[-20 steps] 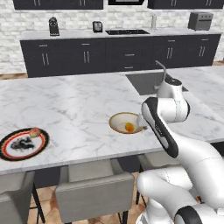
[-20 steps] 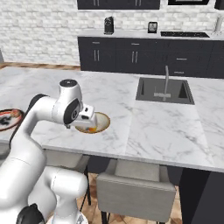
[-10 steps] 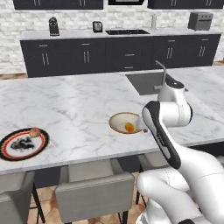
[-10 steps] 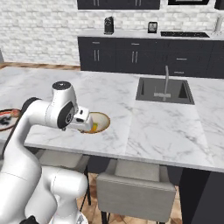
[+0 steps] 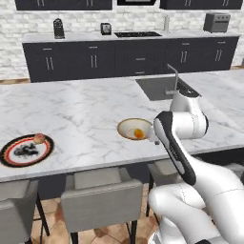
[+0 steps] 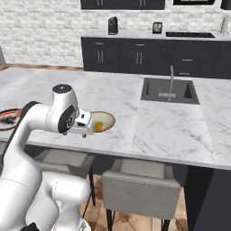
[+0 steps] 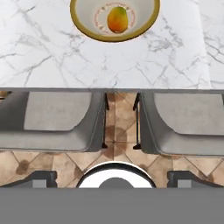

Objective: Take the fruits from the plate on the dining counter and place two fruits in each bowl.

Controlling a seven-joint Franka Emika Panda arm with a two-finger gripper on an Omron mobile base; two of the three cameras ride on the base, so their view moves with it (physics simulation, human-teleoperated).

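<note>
One fruit in the tan bowl, one left on the plate

In the hand view the orange-yellow fruit lies mid-bowl, long axis toward the bench's near edge. The plate sits far left, a round pinkish fruit on its rim. The end effector hangs beyond that edge over two chairs, wide open, empty.

Dining counter: white marble, grey veining. Shallow bowl: tan-yellow rim, whitish inside, faint reddish ring around centre. Fruit in bowl: orange-yellow, greenish and red tinges. Plate: black-and-red rim, white centre, dark pattern. Fruit on plate: tan-pink. Stools: grey seats. Floor: brown tiles, diamond pattern. Back cabinets: dark. Wall: white brick.
</note>
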